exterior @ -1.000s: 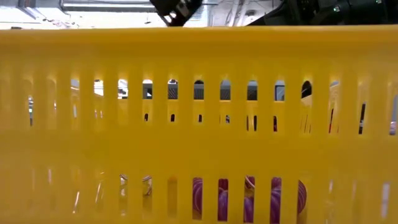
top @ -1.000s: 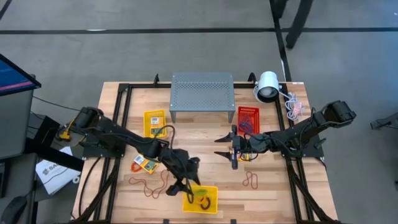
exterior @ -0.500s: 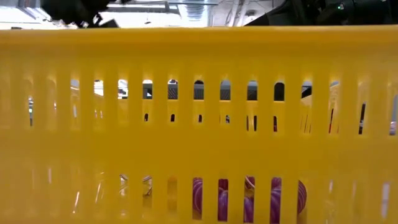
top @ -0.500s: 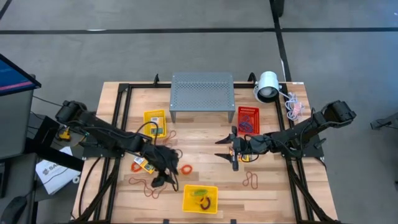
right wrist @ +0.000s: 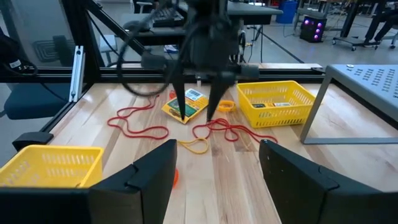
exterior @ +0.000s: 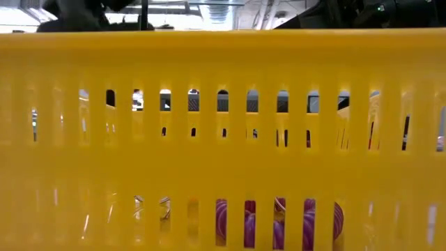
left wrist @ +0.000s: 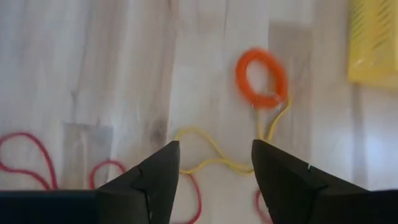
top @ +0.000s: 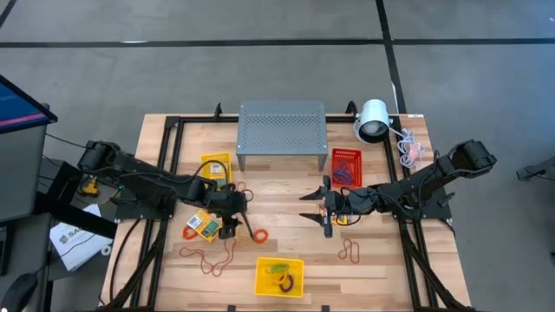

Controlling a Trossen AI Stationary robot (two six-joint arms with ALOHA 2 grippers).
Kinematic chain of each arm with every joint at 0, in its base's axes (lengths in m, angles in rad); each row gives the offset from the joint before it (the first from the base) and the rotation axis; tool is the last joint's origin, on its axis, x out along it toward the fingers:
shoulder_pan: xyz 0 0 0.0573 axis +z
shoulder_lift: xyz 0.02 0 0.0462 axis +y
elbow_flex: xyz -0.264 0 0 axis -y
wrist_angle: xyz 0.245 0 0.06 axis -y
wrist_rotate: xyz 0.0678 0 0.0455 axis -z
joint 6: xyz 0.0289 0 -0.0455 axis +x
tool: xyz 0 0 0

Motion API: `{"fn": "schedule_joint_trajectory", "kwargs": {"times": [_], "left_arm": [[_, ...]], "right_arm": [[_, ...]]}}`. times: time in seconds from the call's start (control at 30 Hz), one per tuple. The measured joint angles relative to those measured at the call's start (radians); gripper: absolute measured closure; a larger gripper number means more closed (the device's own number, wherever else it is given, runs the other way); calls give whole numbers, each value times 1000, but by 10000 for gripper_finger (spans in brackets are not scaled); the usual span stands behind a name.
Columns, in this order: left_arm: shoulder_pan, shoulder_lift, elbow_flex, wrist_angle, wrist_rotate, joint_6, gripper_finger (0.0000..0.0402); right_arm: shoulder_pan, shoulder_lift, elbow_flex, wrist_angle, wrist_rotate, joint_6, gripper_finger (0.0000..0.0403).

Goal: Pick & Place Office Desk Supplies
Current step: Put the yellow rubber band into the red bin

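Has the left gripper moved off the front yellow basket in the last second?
Yes. The left gripper has pulled back from over the front yellow basket toward the grey stand, and now hangs open over the yellow rubber band.

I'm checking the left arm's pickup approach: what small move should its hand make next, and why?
Probably lower straight down and close. The left hand is open above the wood, with a yellow rubber band lying between its fingers and an orange rubber band just beyond. Nothing is held yet. The right hand waits, open, at mid-table.
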Motion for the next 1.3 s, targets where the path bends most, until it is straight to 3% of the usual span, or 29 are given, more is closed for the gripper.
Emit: {"fn": "schedule_joint_trajectory", "kwargs": {"times": [0.1,0.47,1.3], "left_arm": [[16,54,0,1,35,36,207],[43,177,0,8,6,89,207],[81,187,0,51,-7,113,207]], "right_arm": [[0,0,0,-2,0,0,178],[0,0,0,-3,0,0,178],[0,0,0,-3,0,-3,178]]}}
